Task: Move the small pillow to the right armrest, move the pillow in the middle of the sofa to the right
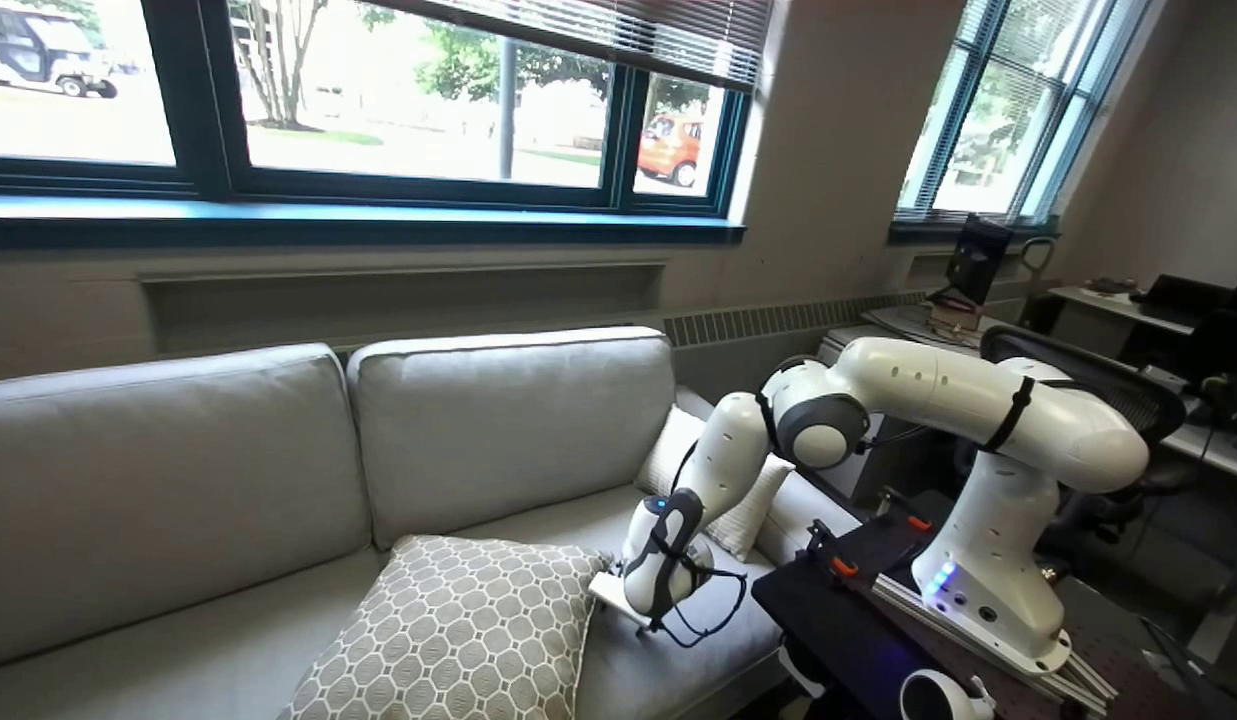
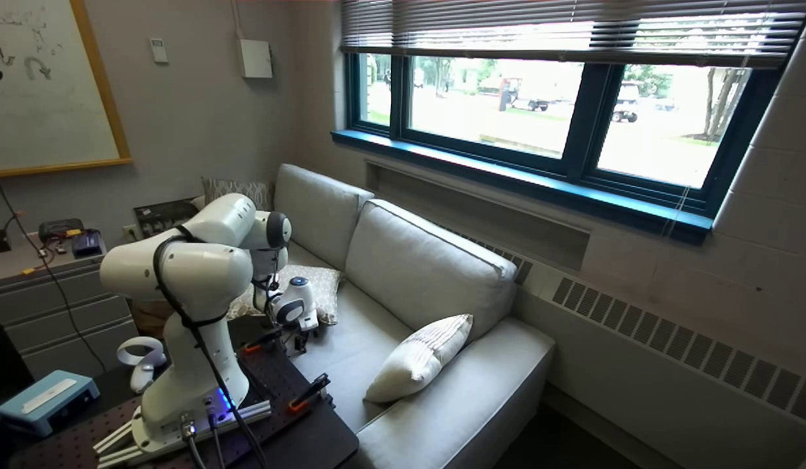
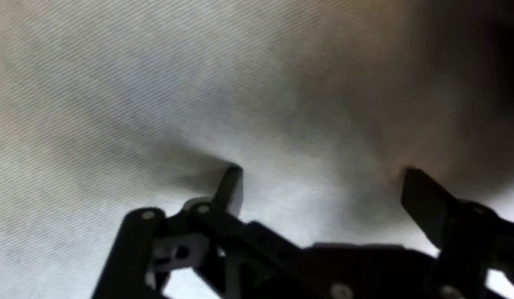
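Black fingers (image 3: 232, 189) of the gripper (image 3: 323, 170) stand spread wide apart in the wrist view, the light grey weave of the sofa (image 3: 94, 104) filling the gap between them. The gripper points down toward the seat; whether its tips touch the fabric cannot be told. Just beside it lies the pillow in the middle of the sofa (image 1: 468, 630), large and beige with a white lattice; one corner adjoins the gripper end of the white robot arm (image 1: 908, 375), contact being uncertain. On the opposite side, apart from the gripper, the small pillow (image 2: 419, 358), white, rests tilted against the right armrest (image 2: 474, 397), in front of a back cushion (image 2: 429, 267). Farther outward, the arm stands on a black table (image 2: 318, 430); a blue-framed window (image 1: 428, 110) runs above the sofa.
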Controlling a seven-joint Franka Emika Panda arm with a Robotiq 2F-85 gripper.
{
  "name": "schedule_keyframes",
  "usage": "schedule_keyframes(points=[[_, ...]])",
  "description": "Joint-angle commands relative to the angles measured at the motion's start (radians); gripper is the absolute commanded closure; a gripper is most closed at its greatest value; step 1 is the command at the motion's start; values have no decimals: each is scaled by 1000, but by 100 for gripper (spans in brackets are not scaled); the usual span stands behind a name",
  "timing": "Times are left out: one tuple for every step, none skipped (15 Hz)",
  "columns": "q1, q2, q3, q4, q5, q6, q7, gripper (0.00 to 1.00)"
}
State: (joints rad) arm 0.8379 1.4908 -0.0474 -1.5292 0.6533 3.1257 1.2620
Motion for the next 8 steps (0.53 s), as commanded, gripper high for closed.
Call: schedule_keyframes(points=[[39, -26, -8, 4, -4, 112, 54, 0], [46, -37, -4, -7, 5, 150, 51, 0], [57, -53, -1, -31, 18, 190, 49, 0], [61, -62, 6, -48, 30, 224, 43, 0], [59, -71, 21, -65, 43, 260, 30, 0], [62, -85, 31, -93, 61, 293, 18, 0], [59, -97, 49, -121, 76, 324, 5, 0], [60, -106, 60, -146, 100, 350, -4, 0]])
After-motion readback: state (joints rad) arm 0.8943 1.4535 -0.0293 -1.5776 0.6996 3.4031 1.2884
